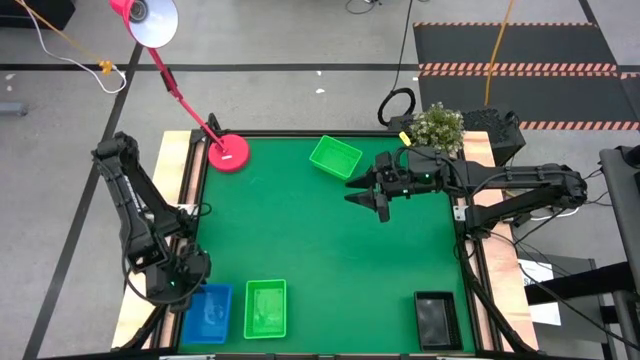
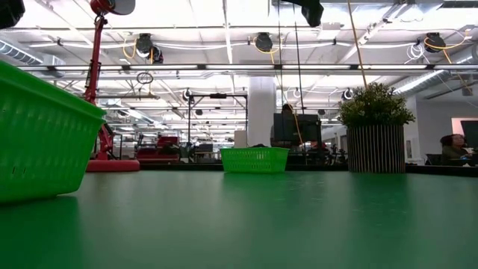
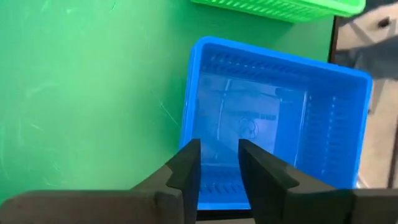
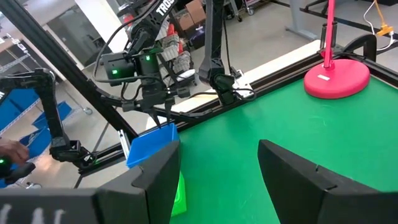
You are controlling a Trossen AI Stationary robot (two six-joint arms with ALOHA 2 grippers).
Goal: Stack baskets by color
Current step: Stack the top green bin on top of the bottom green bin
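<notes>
Hovering over the blue basket (image 1: 207, 312) at the high view's lower left, the left hand (image 3: 219, 163) stands slightly parted, holding nothing. Light, stiff perforated plastic; a rim wall suits pinching. Right hand (image 1: 371, 197) waits half open, upper centre.

The blue basket (image 3: 273, 118) looks like glossy perforated plastic; the green table mat (image 3: 81, 93) is matt, with faint scratches.
</notes>
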